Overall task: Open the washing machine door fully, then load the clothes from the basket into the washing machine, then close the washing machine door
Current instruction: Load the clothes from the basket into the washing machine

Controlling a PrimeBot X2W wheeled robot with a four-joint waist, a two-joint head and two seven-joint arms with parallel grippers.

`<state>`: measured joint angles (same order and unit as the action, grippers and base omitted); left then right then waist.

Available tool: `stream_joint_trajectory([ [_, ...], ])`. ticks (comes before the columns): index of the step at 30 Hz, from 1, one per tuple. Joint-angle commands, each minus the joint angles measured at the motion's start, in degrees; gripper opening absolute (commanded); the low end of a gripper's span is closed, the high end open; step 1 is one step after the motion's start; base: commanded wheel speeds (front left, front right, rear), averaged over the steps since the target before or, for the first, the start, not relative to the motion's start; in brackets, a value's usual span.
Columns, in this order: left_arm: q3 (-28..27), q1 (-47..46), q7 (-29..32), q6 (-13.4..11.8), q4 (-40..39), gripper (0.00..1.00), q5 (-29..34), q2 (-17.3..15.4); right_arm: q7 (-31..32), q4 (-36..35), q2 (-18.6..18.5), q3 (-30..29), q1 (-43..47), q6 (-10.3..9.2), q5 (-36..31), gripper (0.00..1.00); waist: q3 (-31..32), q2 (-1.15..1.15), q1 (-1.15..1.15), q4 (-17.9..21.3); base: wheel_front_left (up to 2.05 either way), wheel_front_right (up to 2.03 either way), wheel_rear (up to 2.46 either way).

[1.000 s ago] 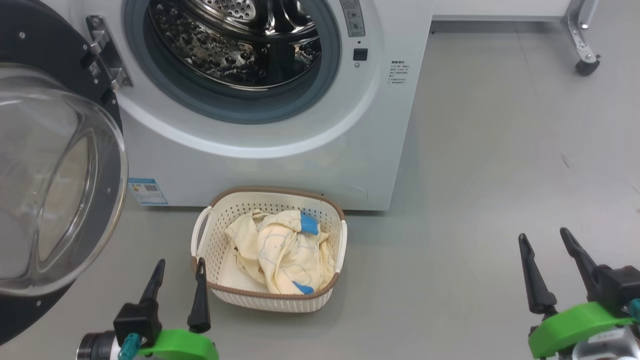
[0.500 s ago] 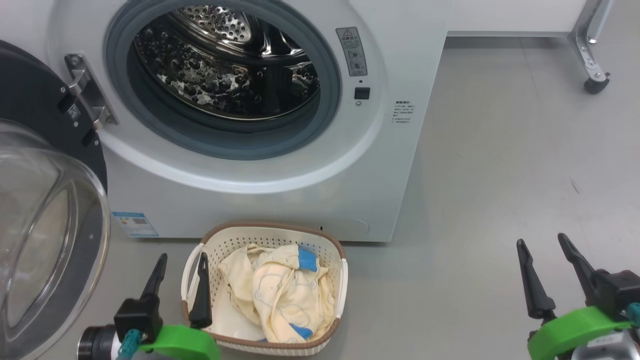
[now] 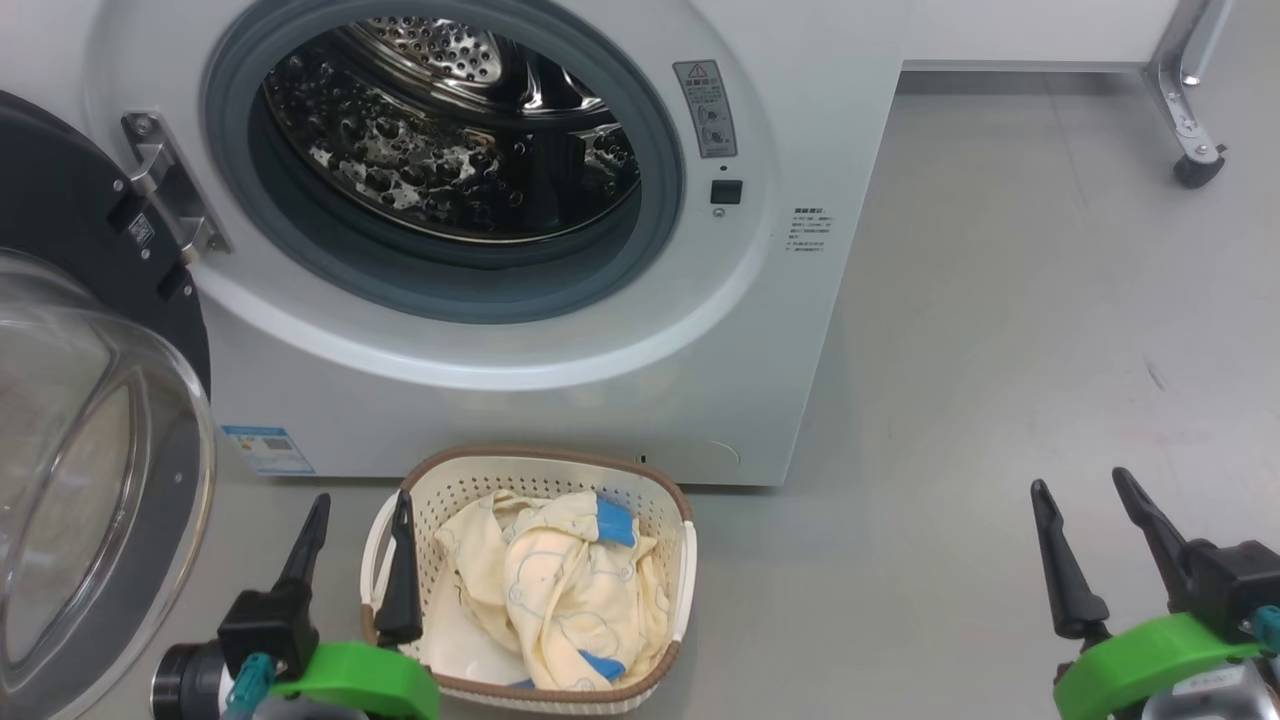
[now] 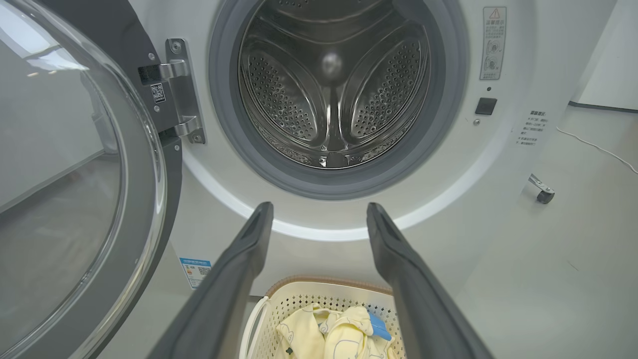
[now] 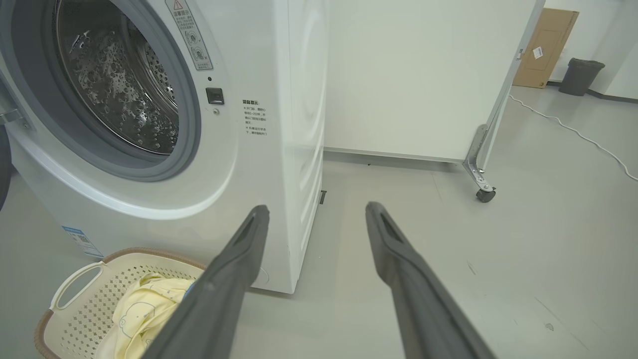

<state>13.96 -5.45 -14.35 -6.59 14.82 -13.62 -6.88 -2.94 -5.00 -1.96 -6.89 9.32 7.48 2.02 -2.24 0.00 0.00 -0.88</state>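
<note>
Lying in basket (image 3: 540, 456), clothes (image 3: 565, 590) just right of left pincer (image 3: 362, 497)

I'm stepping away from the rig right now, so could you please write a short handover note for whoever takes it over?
Left gripper: open, empty, near the basket's left side.
Right gripper: open, empty, over bare floor off to the right.
Things: the door is swung wide open on the left of the washing machine. The drum looks empty. The basket sits on the floor in front of the machine, with the clothes inside it.
Done: door opened.
Left: move the clothes into the drum, then shut the door.
</note>
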Motion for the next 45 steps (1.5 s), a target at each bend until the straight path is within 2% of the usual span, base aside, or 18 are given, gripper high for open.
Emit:
stream_joint_trajectory([
  [1,-2.38,-2.00,-0.64,0.11,-2.20,1.00,0.46,-0.26,-0.24,-1.65,-0.92,1.25,-1.98,0.01,0.34,1.00,-0.13,0.00,0.00,-0.04,0.00,0.00,0.00],
  [29,-2.44,-4.12,-0.64,1.61,-0.41,1.00,2.37,0.83,-0.33,-1.35,-0.92,1.69,-3.46,0.01,0.58,1.00,-2.58,0.00,0.00,-0.29,0.00,0.00,0.00],
  [37,-0.62,-11.73,0.32,4.30,11.07,1.00,1.90,1.10,0.50,-2.71,-0.92,3.08,-6.35,0.01,-0.52,1.00,-8.32,0.00,0.00,1.14,0.00,0.00,0.00],
  [45,0.04,-22.20,2.65,9.45,30.11,1.00,-0.93,1.68,0.85,-4.08,-0.92,5.53,-11.17,0.01,-1.25,1.00,-16.68,0.00,0.00,5.31,0.00,0.00,0.00],
])
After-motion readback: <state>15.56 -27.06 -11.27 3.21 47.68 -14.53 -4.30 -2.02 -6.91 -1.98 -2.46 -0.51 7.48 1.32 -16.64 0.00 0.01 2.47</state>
